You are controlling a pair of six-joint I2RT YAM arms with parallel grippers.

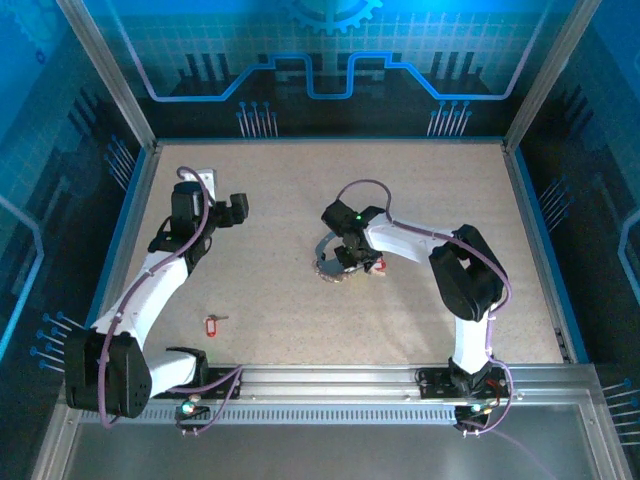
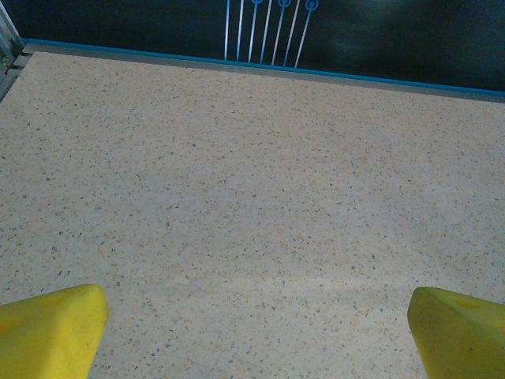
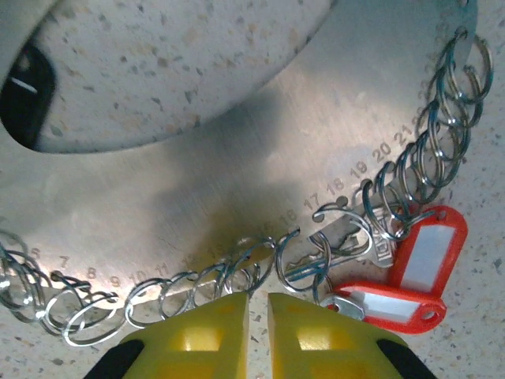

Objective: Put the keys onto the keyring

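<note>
The left fingers (image 2: 256, 298) are spread wide over bare bench (image 2: 252, 174) with nothing between them. In the top view this arm's fingers (image 1: 237, 208) sit toward 10 o'clock from the bench centre.

The right fingers (image 3: 259, 300) are almost closed, with only a thin slit between the yellow tips. They sit right at the row of small rings (image 3: 197, 280) along the keyring's edge, but I cannot tell whether they pinch one.

The keyring (image 3: 331, 118) is a flat metal crescent stamped with numbers. It lies on the bench near the centre in the top view (image 1: 328, 268), under the right fingers (image 1: 350, 258). Two keys with red tags (image 3: 422, 254) hang from its rings, at 4 o'clock in the right wrist view. Another red-tagged key (image 1: 212, 323) lies loose on the bench, well apart from the keyring, at about 8 o'clock from it.
</note>
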